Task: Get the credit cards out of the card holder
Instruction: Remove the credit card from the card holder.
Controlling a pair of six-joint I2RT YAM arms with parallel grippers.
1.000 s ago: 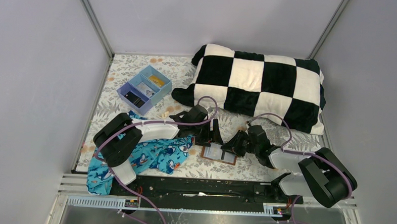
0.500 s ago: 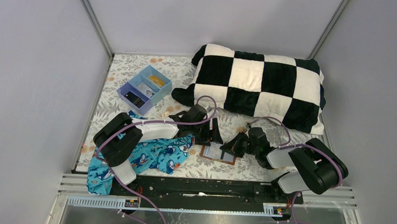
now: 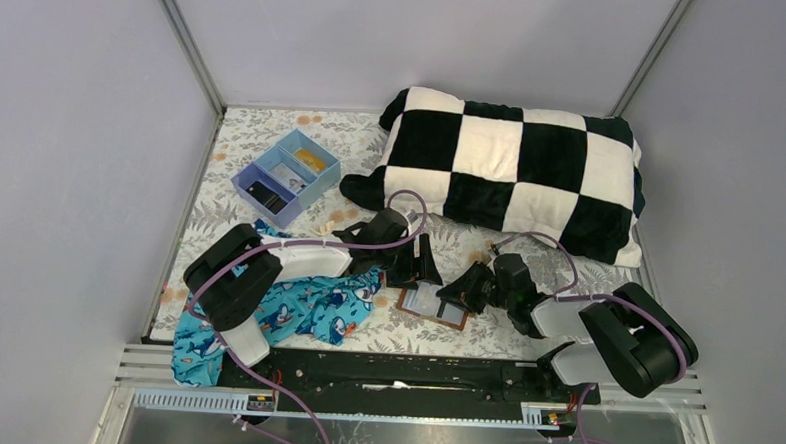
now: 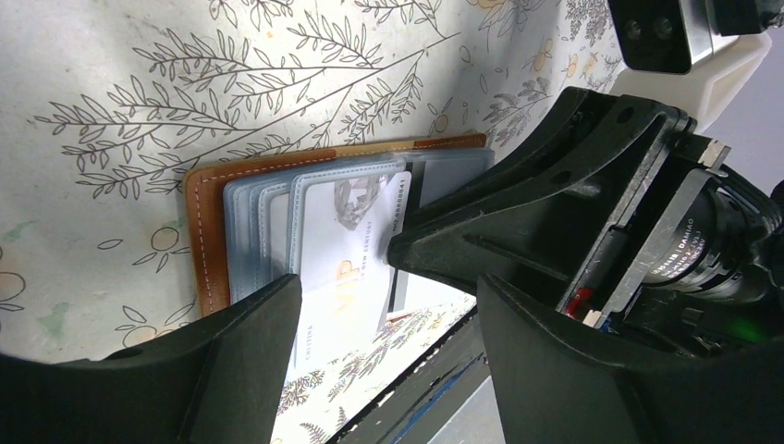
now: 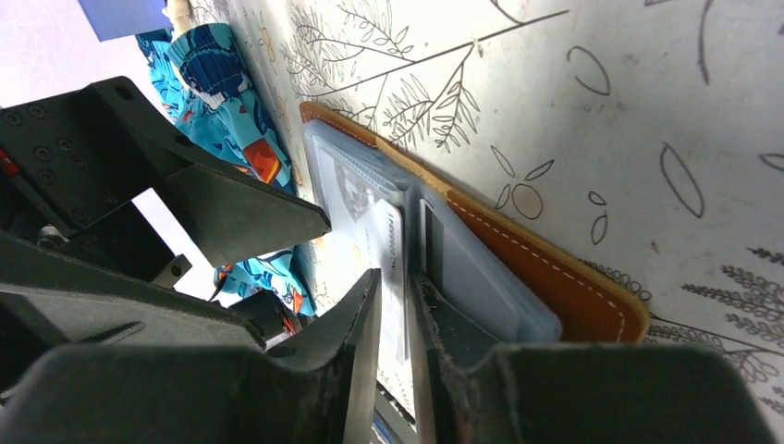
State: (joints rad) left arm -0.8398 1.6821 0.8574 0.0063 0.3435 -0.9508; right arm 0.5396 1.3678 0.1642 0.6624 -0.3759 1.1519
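Rightward the right arm's elbow has swung since half a second ago; the right tool (image 3: 463, 288) stays at the brown leather folding card holder (image 3: 433, 306), which lies open on the leaf-printed surface (image 3: 272, 142) at lower centre of the top view; its nearly closed fingers pinch the whitish plastic credit card (image 5: 388, 231) jutting from a grey slot; the left tool (image 3: 422, 271) spreads wide at the holder's upper edge.

The card holder (image 3: 433, 306) lies open on the tabletop (image 3: 242, 140), a credit card (image 4: 347, 240) partly in it. The cloth (image 3: 305, 313) lies to its left, the pillow (image 3: 511, 172) behind it, and the tray (image 3: 286, 175) behind on the left.
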